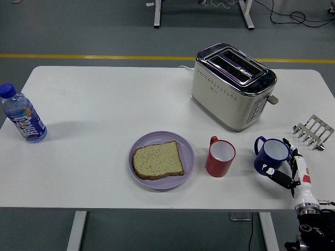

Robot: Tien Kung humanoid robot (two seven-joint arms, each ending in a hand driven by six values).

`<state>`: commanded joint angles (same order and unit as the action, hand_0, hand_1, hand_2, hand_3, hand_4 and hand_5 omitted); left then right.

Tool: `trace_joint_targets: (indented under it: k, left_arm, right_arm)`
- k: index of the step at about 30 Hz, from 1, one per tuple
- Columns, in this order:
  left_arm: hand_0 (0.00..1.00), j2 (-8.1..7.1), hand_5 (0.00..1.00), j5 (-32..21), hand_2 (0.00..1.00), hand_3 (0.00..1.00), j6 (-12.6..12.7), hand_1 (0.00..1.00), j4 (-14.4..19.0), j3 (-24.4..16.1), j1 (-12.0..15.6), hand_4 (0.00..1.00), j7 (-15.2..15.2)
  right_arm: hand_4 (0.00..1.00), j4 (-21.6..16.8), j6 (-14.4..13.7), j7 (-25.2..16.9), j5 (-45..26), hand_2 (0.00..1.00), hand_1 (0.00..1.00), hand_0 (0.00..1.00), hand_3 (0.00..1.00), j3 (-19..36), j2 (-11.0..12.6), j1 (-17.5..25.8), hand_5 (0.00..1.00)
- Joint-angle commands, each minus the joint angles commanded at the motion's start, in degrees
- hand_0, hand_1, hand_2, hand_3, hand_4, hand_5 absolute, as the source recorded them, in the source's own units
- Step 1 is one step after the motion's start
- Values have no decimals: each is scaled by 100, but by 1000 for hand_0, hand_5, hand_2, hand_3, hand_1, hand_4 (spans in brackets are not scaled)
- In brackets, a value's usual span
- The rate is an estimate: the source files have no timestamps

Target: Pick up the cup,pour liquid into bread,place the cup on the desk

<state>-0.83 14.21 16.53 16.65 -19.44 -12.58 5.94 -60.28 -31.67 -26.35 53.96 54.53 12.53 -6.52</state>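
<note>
A slice of bread [157, 160] lies on a lilac plate [186, 144] near the table's front edge. A red cup [220, 157] stands to the plate's right, and a blue cup [271, 155] stands further right. My right hand [285, 167] comes in at the lower right corner, fingers spread around the blue cup's right and near side. Its thumb tip sits at the cup's base, and the hand holds nothing. The left arm does not show.
A cream and chrome toaster [233, 85] stands behind the cups. A small metal toast rack [313, 131] sits at the right edge, just behind my hand. A blue-capped water bottle [22, 115] stands at the far left.
</note>
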Motion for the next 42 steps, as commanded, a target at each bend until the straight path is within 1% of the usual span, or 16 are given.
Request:
trace_joint_targets:
  k: [10,13,24,42]
  left_arm:
    - [680,11,998,13,694,544,2,686,-1,-12,2,253,6]
    - [682,17,998,74,695,545,0,686,0,-46,14,253,28]
    - [681,27,998,225,695,545,-12,686,3,-127,48,252,83]
    - [681,30,998,113,694,544,-4,685,5,-73,28,252,48]
  right_arm:
    - [998,106,-25,-6,-38,913,825,924,930,-70,-16,-66,132]
    - [998,191,-44,-11,-79,913,826,923,930,-104,-26,-102,132]
    - [998,241,-98,-19,-88,913,824,922,929,-119,-46,-146,132]
    - [998,373,-142,-13,-168,913,820,920,926,-138,-99,-359,131]
